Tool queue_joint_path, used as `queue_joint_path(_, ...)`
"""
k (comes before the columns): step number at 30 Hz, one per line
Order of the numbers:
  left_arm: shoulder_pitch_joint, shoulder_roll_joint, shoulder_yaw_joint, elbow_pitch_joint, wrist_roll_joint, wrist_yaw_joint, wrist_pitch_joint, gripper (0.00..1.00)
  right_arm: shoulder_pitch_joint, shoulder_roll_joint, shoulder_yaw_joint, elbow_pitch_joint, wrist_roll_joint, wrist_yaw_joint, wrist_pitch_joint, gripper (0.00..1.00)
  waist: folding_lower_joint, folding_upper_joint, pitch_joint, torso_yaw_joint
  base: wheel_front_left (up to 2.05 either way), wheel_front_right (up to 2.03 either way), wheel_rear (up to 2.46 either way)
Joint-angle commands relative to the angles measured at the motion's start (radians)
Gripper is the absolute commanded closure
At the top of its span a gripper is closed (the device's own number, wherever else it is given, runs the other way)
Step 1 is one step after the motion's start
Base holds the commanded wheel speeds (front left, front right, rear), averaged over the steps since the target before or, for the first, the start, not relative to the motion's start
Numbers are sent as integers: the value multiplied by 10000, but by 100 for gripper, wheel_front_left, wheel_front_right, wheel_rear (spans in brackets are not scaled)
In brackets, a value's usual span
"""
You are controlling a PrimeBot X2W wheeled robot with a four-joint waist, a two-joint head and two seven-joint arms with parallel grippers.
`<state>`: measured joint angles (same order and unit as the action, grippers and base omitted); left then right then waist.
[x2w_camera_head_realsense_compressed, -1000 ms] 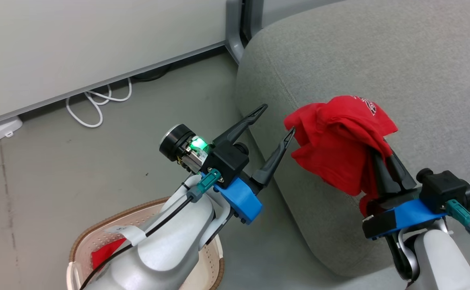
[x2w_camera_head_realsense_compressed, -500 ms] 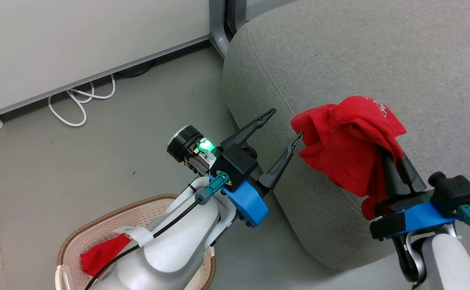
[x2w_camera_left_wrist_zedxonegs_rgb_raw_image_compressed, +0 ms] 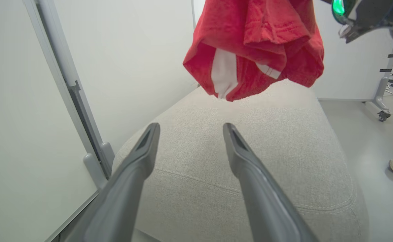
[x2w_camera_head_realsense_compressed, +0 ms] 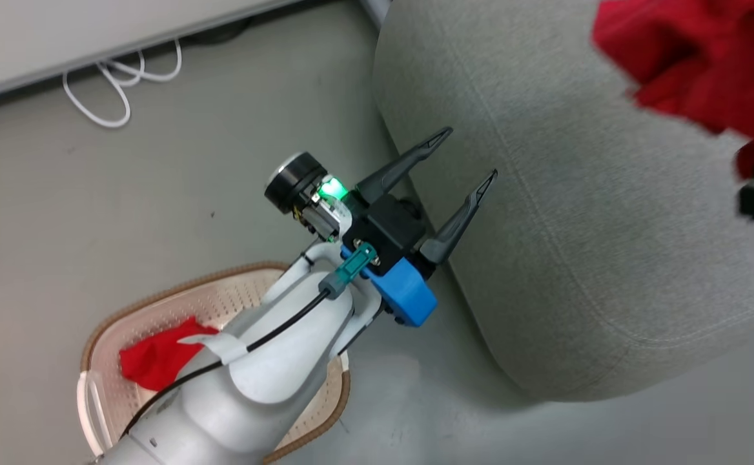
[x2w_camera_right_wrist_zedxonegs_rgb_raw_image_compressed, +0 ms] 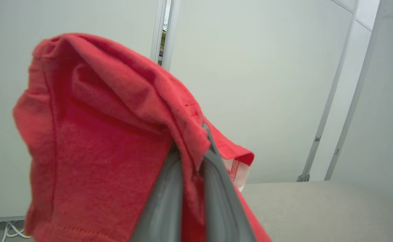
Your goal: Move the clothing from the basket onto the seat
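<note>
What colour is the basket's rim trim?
Brown trim on the cream basket; head view shows it best.

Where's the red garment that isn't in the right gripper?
Head view, lower left: the red garment lies inside the basket on the floor, partly behind the left forearm, left of the seat.

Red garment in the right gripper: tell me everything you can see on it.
The soft red fabric garment is bunched and folded, draped over the right gripper, whose two dark fingers are shut on a fold. Stitched hems show, plus a white edge and a white inner patch in the left wrist view. It hangs above the large grey woven seat cushion, apparently clear of it. The open left gripper stands apart from it.
</note>
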<state>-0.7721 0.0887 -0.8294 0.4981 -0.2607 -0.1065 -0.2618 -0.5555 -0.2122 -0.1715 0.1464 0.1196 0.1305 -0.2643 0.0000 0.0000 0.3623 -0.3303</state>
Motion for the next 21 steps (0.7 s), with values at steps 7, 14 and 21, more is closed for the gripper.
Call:
queue_joint_path(7, -1156, 161, -79, -178, 421, 46, 176, 0, -2403, -1134, -1333, -55, 231, 3, -4, 100, 0, 0, 2463, 742, 0, 0, 0)
queue_joint_path(14, -1752, 312, -92, -302, 682, 155, 218, 0, -4045, -2121, -2277, 1057, 508, 3, -2, 100, 0, 0, 3736, 999, 0, 0, 0)
queue_joint_path(21, -1930, 411, -157, -358, 777, 244, 159, 0, -4118, -2266, -2605, 2972, 640, 3, -5, 100, 0, 0, 4241, 1133, 0, 0, 0)
